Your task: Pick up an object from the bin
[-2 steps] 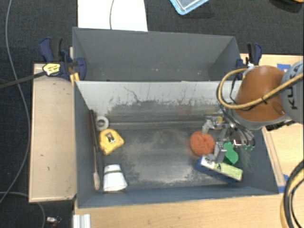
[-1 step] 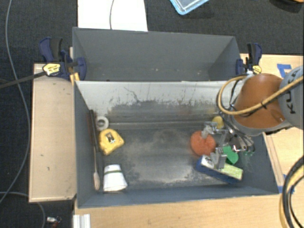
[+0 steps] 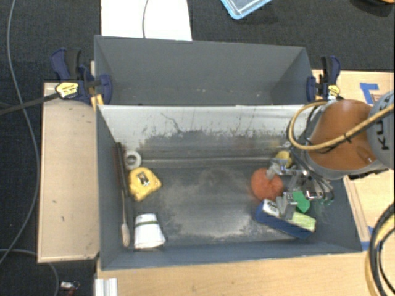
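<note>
My gripper point(image 3: 289, 197) is low in the bin's right part, among a cluster of small things. Just left of it lies a round orange-red ball point(image 3: 264, 184). Below it sits a blue flat piece with a white label point(image 3: 278, 220), and a green block point(image 3: 302, 211) rests on that piece's right end. A small yellow and blue thing point(image 3: 281, 160) lies behind the gripper by the back wall. Whether anything sits between the fingers cannot be made out.
On the left side lie a yellow tape measure point(image 3: 143, 184), a grey ring point(image 3: 132, 160), a white cup-like thing point(image 3: 148, 230) and a long thin stick point(image 3: 121, 196) along the left wall. The arm with its orange cover and cables comes in from the right.
</note>
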`<state>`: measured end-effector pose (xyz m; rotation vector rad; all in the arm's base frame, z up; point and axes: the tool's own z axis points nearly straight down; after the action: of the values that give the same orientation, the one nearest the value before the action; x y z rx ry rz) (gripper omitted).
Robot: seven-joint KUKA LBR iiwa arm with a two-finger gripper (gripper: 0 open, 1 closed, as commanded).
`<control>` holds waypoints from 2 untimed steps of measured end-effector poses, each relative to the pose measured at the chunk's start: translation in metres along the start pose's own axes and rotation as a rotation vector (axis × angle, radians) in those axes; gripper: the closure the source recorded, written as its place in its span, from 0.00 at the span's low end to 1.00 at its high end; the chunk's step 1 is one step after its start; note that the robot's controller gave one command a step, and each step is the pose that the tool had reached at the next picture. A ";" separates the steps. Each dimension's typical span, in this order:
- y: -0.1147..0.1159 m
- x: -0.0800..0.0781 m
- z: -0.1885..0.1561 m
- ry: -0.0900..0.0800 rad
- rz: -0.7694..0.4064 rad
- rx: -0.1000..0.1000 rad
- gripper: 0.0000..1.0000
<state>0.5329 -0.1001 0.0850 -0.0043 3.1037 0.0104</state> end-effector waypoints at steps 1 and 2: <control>0.000 -0.008 0.003 -0.008 -0.114 0.003 0.00; -0.007 0.001 0.004 -0.013 0.155 0.005 0.00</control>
<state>0.5321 -0.1074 0.0811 0.2360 3.0824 0.0069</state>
